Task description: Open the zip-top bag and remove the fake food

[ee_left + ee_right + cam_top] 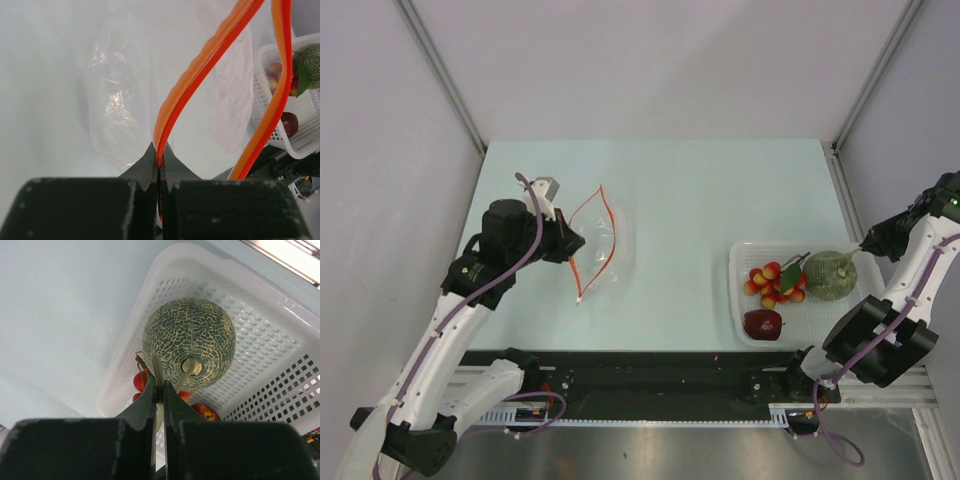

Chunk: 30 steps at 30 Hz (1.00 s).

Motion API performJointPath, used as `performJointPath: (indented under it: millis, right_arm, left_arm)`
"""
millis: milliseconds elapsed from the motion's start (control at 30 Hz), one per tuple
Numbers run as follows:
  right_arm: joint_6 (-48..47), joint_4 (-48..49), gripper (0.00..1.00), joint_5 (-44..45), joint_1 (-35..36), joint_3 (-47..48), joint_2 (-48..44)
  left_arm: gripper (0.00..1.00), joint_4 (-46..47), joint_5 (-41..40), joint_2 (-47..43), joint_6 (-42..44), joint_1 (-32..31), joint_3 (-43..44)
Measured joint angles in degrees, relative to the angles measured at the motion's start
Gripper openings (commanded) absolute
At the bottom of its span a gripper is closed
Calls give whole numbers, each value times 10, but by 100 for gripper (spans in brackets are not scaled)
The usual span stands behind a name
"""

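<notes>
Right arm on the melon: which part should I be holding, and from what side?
The pale stem on the melon, approached end-on from the stem side. The netted body is round and looks too wide for the jaws; the thin stem juts toward the right gripper, which is shut on it.

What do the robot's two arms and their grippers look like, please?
Both arms, left arm and right arm, have white links with bulky black joints; a purple cable runs along each. The left gripper and right gripper have matte black, blocky fingers tapering to pointed tips.
</notes>
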Motion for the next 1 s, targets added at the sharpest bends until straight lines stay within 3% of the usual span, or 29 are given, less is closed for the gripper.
performJointPath:
  millis: [100, 200, 300, 333, 400, 433, 533, 633, 800, 1000]
  right_arm:
    - [1, 10, 2, 3, 0, -15, 11]
    - [1, 12, 11, 15, 2, -22, 16]
    - [-1, 13, 35, 32, 10, -25, 23]
    - [-2, 13, 48, 39, 14, -26, 24]
    - [-3, 11, 63, 52, 26, -26, 27]
    - [-3, 11, 75, 59, 31, -26, 27]
    - [-7, 6, 90, 79, 53, -27, 27]
    - [-11, -2, 98, 93, 71, -27, 21]
    - [-11, -27, 100, 113, 90, -28, -20]
    - [-12, -66, 100, 136, 109, -11, -83]
  left_arm:
    - [0, -4, -11, 3, 1, 0, 0]
    - [0, -7, -22, 9, 5, 0, 1]
    - [0, -7, -30, 14, 5, 0, 1]
    - [0, -7, -32, 15, 5, 0, 1]
    - [0, -7, -35, 17, 5, 0, 1]
    - [0, -7, -37, 18, 5, 0, 1]
    - [0, -12, -47, 21, 5, 0, 5]
    - [0, -14, -64, 23, 6, 0, 9]
    - [0, -24, -104, 33, 7, 0, 20]
    - [0, -52, -223, 40, 3, 2, 54]
